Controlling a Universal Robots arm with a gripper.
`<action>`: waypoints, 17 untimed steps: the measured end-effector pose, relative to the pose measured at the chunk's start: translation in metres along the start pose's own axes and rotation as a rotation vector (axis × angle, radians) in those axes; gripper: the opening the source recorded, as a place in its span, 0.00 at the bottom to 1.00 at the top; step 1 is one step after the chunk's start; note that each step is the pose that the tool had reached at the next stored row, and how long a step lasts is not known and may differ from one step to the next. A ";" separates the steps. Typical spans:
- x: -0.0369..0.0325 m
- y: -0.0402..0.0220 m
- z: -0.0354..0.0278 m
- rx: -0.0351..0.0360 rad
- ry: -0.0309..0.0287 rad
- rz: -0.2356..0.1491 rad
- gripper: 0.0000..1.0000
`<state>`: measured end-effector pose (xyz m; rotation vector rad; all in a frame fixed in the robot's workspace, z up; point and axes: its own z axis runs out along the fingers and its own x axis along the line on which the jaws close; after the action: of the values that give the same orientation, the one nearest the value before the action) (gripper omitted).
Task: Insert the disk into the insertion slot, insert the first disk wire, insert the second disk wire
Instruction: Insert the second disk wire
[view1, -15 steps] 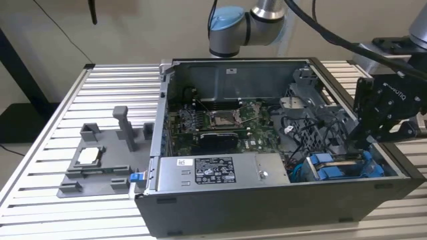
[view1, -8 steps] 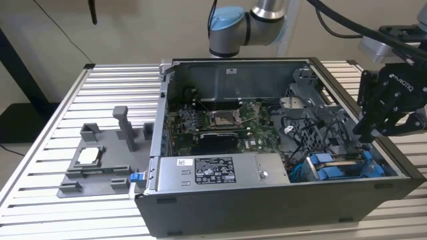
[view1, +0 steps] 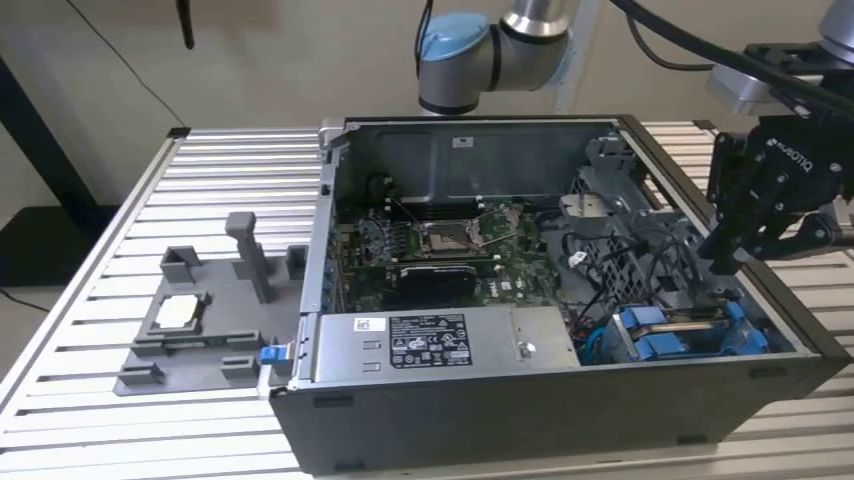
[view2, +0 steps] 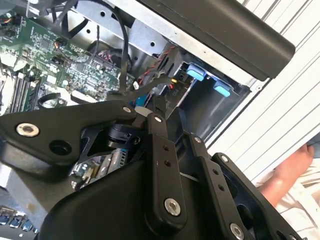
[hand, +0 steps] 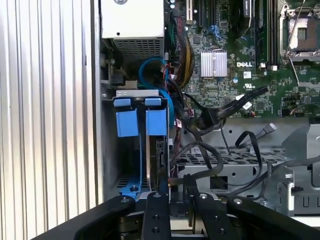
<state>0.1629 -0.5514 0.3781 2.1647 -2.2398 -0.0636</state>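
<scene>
One disk (hand: 161, 159), edge-on in insertion slot (hand: 131, 150), near corner of case (view1: 561, 430), exterior view's right. One tool (view1: 741, 252) just above; grip, I cannot tell. I would approach squarely, clear of loose cables (hand: 210, 150).

We see a plain cream wall (view1: 267, 60) behind a table (view1: 147, 180) topped with ribbed aluminium slats, which gleam under bright, even light. At the exterior view's left, a dark upright post (view1: 34, 130) stands beside the table. A thin black cable (view1: 140, 65) crosses the wall, and pale floor (view1: 16, 340) shows below.
</scene>
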 end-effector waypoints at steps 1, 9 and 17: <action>-0.0028 0.0001 0.0000 0.0000 0.0001 0.000 0.27; -0.0238 0.0010 0.0002 0.0000 0.0000 0.000 0.27; -0.0237 0.0154 -0.0007 0.0089 -0.0001 0.000 0.27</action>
<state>0.1484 -0.5272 0.3797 2.1688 -2.2449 -0.0538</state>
